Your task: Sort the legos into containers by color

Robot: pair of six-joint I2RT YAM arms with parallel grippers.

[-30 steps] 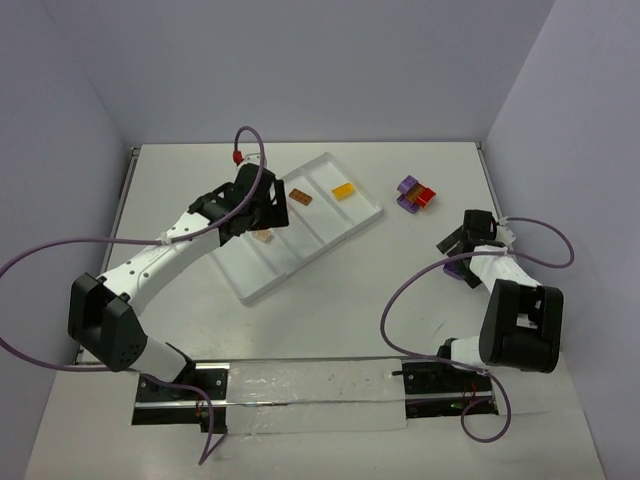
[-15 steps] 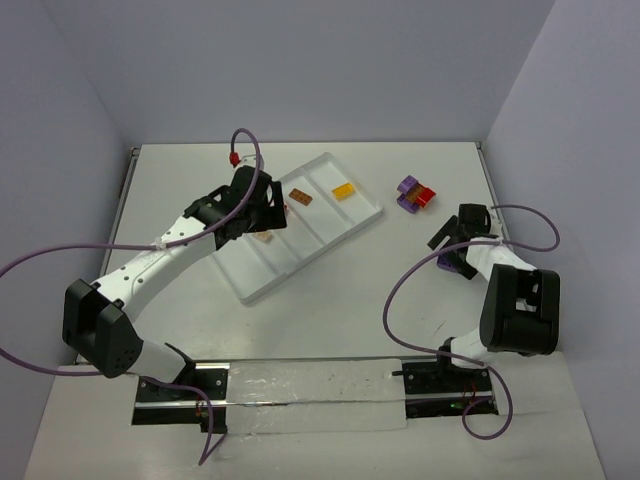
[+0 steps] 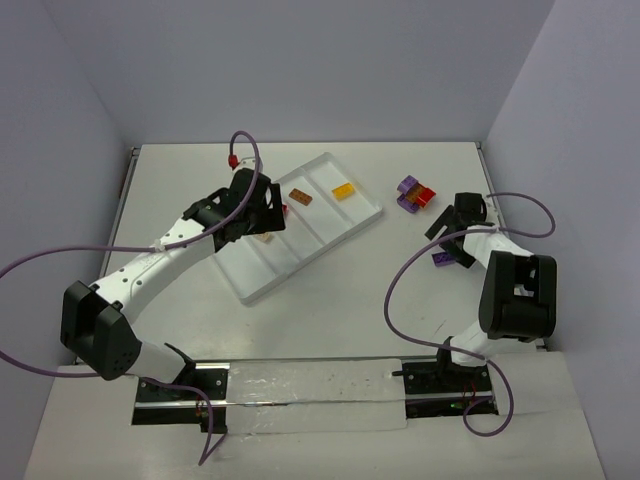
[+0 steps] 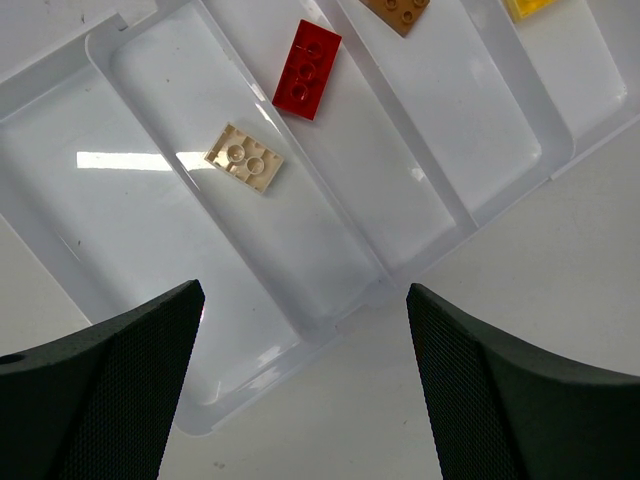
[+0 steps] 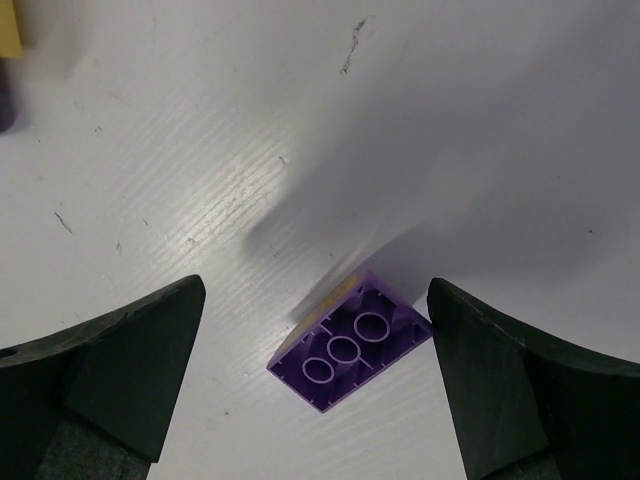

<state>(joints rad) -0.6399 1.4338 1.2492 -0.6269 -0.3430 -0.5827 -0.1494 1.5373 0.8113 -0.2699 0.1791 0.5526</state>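
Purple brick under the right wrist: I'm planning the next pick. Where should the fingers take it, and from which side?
Come straight down and pinch the purple brick across its two long side walls. It lies hollow side up and diagonal between the fingers of the open right gripper, so probably twist the wrist first to square them to those flat walls.

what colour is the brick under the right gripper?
Purple brick; shows best in the right wrist view.

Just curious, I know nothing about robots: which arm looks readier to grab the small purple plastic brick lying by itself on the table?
Right. The right gripper, open, hangs over the small upturned purple plastic brick; the left gripper, open and empty, is over the white plastic tray.
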